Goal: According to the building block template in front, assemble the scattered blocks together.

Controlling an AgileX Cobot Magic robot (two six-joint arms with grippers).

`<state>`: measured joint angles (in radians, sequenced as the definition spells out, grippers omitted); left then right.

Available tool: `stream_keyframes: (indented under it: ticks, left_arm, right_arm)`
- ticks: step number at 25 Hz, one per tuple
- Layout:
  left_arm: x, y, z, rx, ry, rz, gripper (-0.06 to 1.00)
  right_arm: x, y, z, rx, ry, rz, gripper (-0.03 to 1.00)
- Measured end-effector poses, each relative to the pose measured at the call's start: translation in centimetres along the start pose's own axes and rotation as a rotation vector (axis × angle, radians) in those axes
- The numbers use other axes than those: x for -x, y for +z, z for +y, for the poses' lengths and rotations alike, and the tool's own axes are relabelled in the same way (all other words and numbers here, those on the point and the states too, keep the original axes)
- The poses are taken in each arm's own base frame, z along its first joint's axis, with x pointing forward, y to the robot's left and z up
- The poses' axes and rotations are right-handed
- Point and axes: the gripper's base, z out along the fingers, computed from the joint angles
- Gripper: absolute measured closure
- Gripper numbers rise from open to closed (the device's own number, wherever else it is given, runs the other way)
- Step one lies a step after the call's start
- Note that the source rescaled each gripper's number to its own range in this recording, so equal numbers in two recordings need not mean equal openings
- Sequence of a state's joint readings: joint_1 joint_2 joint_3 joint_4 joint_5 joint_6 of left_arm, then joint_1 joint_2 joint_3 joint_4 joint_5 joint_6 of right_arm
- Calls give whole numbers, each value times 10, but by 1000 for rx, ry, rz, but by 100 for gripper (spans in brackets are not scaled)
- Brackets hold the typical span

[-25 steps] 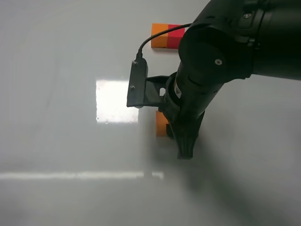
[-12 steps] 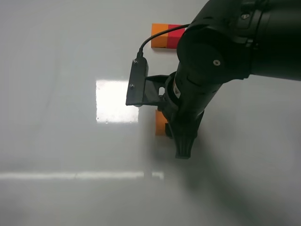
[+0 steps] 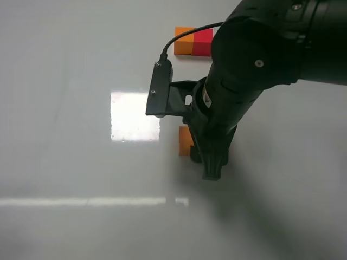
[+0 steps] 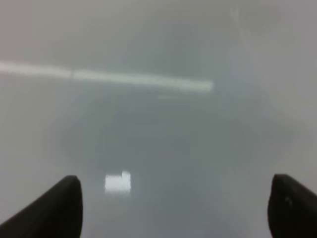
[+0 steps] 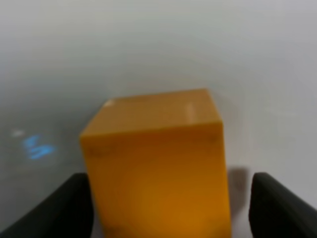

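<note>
The left gripper (image 4: 173, 208) hangs over bare grey counter (image 3: 65, 108), well apart from the orange cube (image 3: 186, 141), its fingers (image 4: 57, 203) spread wide on nothing. That cube, matte with crisp edges and no long axis to favour, sits between the right gripper's (image 5: 171, 213) spread fingers (image 5: 64, 206), a gap visible on one side, so the right arm is plainly nearer. Beyond the cube lies the building block template (image 3: 193, 41), an orange-and-red bar. The red cube is hidden.
</note>
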<state>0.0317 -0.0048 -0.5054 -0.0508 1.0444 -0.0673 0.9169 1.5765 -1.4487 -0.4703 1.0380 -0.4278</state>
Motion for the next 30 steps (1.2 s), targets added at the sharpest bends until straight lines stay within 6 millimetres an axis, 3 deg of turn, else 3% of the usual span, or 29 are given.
stream_keyframes:
  ticks: [9, 14, 19, 23, 27, 30]
  left_arm:
    - [0, 0, 0, 0, -1, 0, 94]
    - [0, 0, 0, 0, -1, 0, 94]
    - [0, 0, 0, 0, -1, 0, 94]
    - [0, 0, 0, 0, -1, 0, 94]
    - [0, 0, 0, 0, -1, 0, 94]
    - [0, 0, 0, 0, -1, 0, 94]
  right_arm:
    - [-20, -60, -11, -47, 119, -136, 45]
    - [-42, -70, -26, -70, 248, -137, 44]
    - [-77, -80, -48, -101, 492, -127, 44]
    - [-109, -96, -63, -228, 749, -92, 43]
    - [-156, -117, -71, -322, 966, 7, 43]
    - [-195, -127, -66, -371, 1108, 95, 42]
